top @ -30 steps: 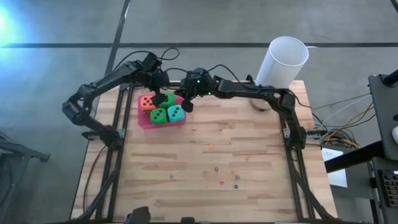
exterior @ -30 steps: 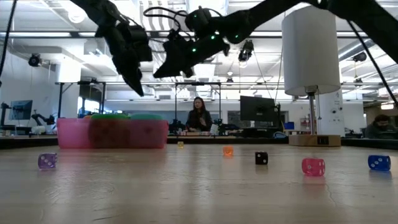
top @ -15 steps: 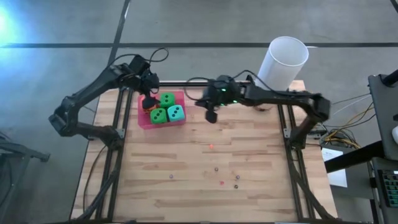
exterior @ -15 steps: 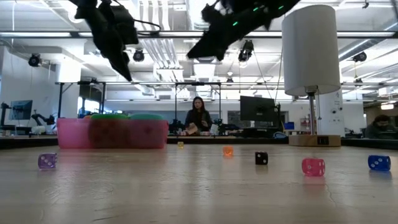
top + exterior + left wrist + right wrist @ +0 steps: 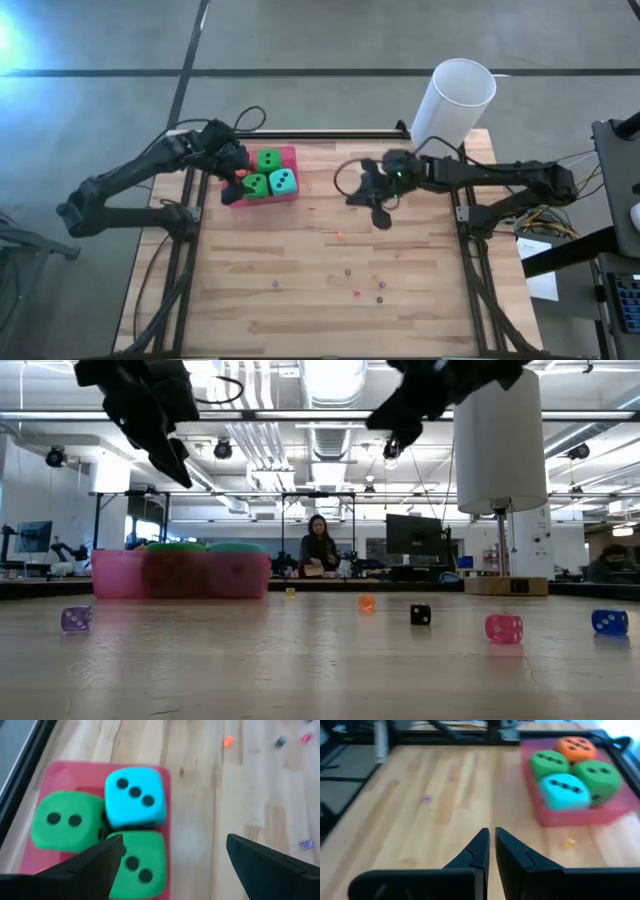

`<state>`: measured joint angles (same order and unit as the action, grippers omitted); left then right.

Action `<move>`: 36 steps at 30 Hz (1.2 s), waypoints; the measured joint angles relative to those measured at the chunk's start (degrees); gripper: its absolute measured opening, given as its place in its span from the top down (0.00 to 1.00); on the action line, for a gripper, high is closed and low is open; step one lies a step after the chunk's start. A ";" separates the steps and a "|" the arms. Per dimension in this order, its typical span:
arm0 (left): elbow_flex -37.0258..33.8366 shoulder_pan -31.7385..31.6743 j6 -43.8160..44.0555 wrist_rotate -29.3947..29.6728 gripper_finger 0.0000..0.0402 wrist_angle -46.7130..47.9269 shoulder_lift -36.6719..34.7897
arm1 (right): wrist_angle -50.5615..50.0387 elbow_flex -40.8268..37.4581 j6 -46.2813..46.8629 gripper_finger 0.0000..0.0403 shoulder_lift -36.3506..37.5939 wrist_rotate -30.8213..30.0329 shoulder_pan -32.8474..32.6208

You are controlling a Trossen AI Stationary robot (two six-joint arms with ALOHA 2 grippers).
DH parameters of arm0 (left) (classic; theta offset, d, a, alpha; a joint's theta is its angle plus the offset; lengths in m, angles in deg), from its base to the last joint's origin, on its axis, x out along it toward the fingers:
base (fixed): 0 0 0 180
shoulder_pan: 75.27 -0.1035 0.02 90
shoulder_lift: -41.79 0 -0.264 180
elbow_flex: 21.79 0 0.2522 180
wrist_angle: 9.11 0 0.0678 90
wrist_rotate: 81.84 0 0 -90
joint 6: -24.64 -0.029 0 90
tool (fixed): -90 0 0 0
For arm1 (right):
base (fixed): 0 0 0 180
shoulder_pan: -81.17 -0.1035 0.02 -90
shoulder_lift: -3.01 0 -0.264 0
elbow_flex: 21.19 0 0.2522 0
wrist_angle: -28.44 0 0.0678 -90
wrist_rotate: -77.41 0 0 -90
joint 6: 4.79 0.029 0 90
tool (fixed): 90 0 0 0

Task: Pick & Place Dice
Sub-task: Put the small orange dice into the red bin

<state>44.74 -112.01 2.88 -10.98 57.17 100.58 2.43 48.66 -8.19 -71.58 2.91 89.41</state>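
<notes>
The left gripper hangs over the left edge of the pink tray, its fingers spread wide with nothing between them; in the left wrist view the gap between them shows a green die in the tray and bare wood beside it. The right gripper hovers over open wood near the middle of the bench, well to the right of the tray, and its fingers are pressed together, holding nothing.

All four big dice lie packed together in the tray at the bench's far left corner. The teal die sits at the tray's right front, touching a green die to its left. A second green die lies behind them. The orange die sits in the corner farthest from the right gripper, mostly hidden under the left gripper in the high view.

Small dice are scattered over the front half of the bench, well apart from the tray. A white cylinder stands at the far right corner. In the low view a person sits in the room behind the bench.
</notes>
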 joint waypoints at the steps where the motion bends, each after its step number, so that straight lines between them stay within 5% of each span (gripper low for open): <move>1: -0.39 0.82 1.28 0.01 0.12 -0.84 -0.59 | 0.24 -0.62 -0.11 0.93 0.65 0.02 -0.84; 19: -0.63 6.12 10.27 0.05 0.12 -4.28 -3.24 | 2.33 -2.99 7.53 0.92 -2.70 -0.04 -5.34; 36: -0.63 9.42 11.35 0.05 0.14 -4.30 -3.22 | 2.20 -2.88 3.40 0.67 -8.23 -0.62 -5.26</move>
<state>44.11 -102.58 14.22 -10.93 52.86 97.36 4.64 45.78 -4.79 -79.81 2.29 84.15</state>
